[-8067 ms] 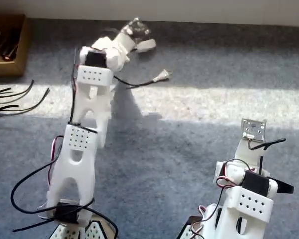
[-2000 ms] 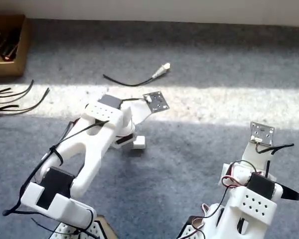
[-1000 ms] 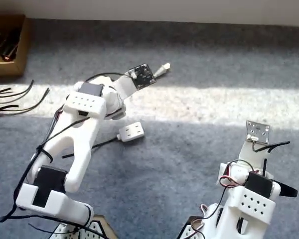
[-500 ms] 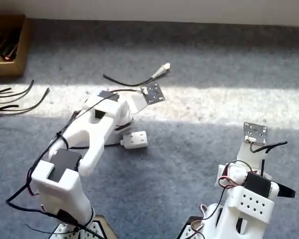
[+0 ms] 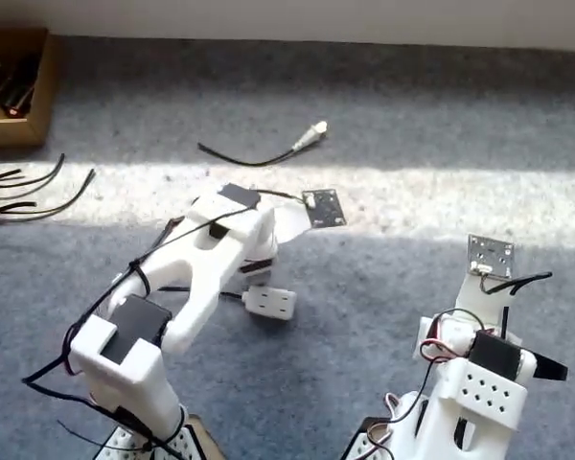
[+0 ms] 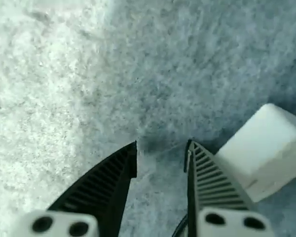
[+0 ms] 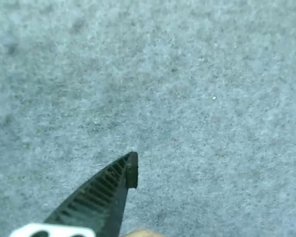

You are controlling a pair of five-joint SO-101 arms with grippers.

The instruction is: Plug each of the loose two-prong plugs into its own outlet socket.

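Observation:
A white outlet block point(image 5: 270, 302) lies on the grey carpet with a black cord running off to its left. My left arm point(image 5: 220, 251) bends over it. In the left wrist view my left gripper point(image 6: 161, 148) is open just above the carpet, with nothing between its fingers. The outlet block point(image 6: 266, 148) lies right beside one finger. A loose white plug point(image 5: 312, 133) on a black cord lies farther back just behind the sunlit strip. My right arm point(image 5: 479, 374) is folded at the near right. Its one visible finger point(image 7: 130, 170) hangs over bare carpet, with no second finger near it.
A wooden box point(image 5: 19, 86) holding dark items stands at the far left corner. Several loose black wires point(image 5: 34, 192) lie on the carpet below it. A pale wall edge runs along the back. Open carpet lies between the two arms.
My left arm has swung right and toward the front. The outlet block has shifted nearer and slightly right. The right arm and the loose plug have stayed put.

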